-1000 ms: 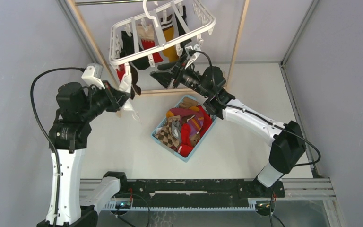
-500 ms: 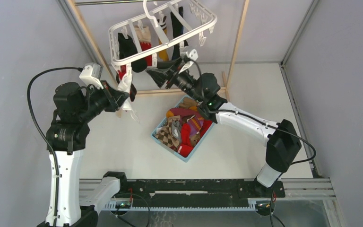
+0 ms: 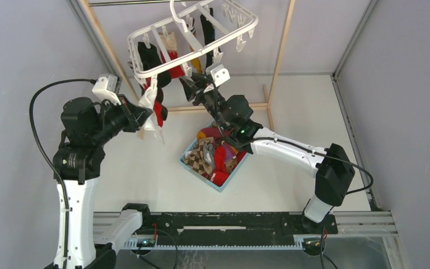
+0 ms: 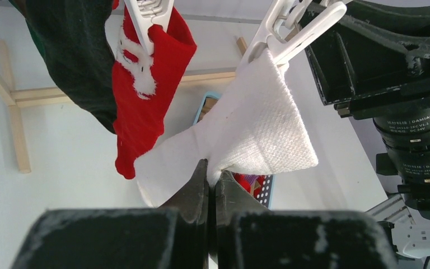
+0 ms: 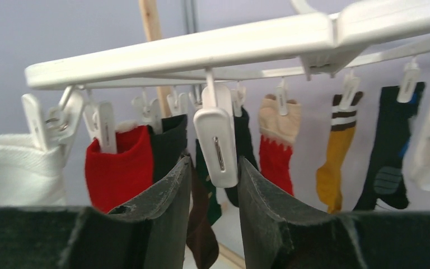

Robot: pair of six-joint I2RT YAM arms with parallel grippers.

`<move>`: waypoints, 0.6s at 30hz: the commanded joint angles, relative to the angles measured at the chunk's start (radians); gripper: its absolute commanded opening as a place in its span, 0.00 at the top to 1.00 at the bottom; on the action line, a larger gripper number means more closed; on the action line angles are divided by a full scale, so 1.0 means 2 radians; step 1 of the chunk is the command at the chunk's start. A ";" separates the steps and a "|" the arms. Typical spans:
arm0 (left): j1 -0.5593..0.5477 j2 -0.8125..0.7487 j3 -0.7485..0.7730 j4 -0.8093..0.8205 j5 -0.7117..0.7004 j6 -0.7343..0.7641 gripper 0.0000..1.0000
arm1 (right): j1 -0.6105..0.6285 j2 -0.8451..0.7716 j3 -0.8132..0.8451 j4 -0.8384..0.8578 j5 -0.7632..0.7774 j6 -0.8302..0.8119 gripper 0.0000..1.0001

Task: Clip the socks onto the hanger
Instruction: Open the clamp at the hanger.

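The white hanger (image 3: 232, 35) hangs tilted from the wooden rack, with several socks clipped to it: black, red (image 4: 148, 89), mustard (image 5: 336, 162) and dark blue. My left gripper (image 4: 213, 171) is shut on a white sock (image 4: 257, 129), whose upper corner sits in the mouth of a hanger clip (image 4: 274, 31). In the top view the left gripper (image 3: 145, 114) is under the hanger's front-left corner. My right gripper (image 5: 213, 168) is open, its fingers either side of an empty white clip (image 5: 217, 140) on the hanger's front bar (image 5: 190, 53). In the top view the right gripper (image 3: 193, 87) is just below the frame.
A light-blue basket (image 3: 230, 175) with several loose socks stands on the table below the right arm. The wooden rack's post (image 3: 284, 45) and base bar (image 3: 257, 105) stand behind it. Grey walls close both sides.
My right gripper has turned, bringing its fingers round a front clip. The hanger has barely moved. My left gripper keeps hold of the white sock.
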 commanded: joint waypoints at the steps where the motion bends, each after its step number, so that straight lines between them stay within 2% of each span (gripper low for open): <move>1: 0.003 -0.003 0.024 0.011 0.006 0.006 1.00 | 0.001 -0.021 -0.003 0.034 0.026 -0.025 0.58; 4: 0.005 -0.002 0.023 0.011 0.006 0.007 1.00 | 0.001 -0.022 -0.003 0.034 0.014 -0.025 0.58; 6: 0.004 -0.003 0.023 0.011 0.007 0.007 1.00 | 0.000 -0.022 -0.003 0.034 0.013 -0.026 0.63; 8: 0.005 -0.004 0.023 0.011 0.007 0.007 1.00 | 0.000 -0.025 -0.004 0.032 0.009 -0.027 0.71; 11: 0.005 -0.005 0.022 0.011 0.006 0.008 1.00 | 0.000 -0.030 -0.008 0.029 0.002 -0.031 0.88; 14: 0.006 -0.006 0.022 0.011 0.005 0.008 1.00 | 0.001 -0.037 -0.015 0.031 0.000 -0.033 0.98; 16: 0.006 -0.006 0.022 0.012 0.002 0.007 0.98 | 0.001 -0.043 -0.018 0.027 -0.004 -0.031 1.00; 18: 0.006 -0.006 0.023 0.012 -0.002 0.006 0.90 | 0.003 -0.048 -0.019 0.020 -0.009 -0.031 1.00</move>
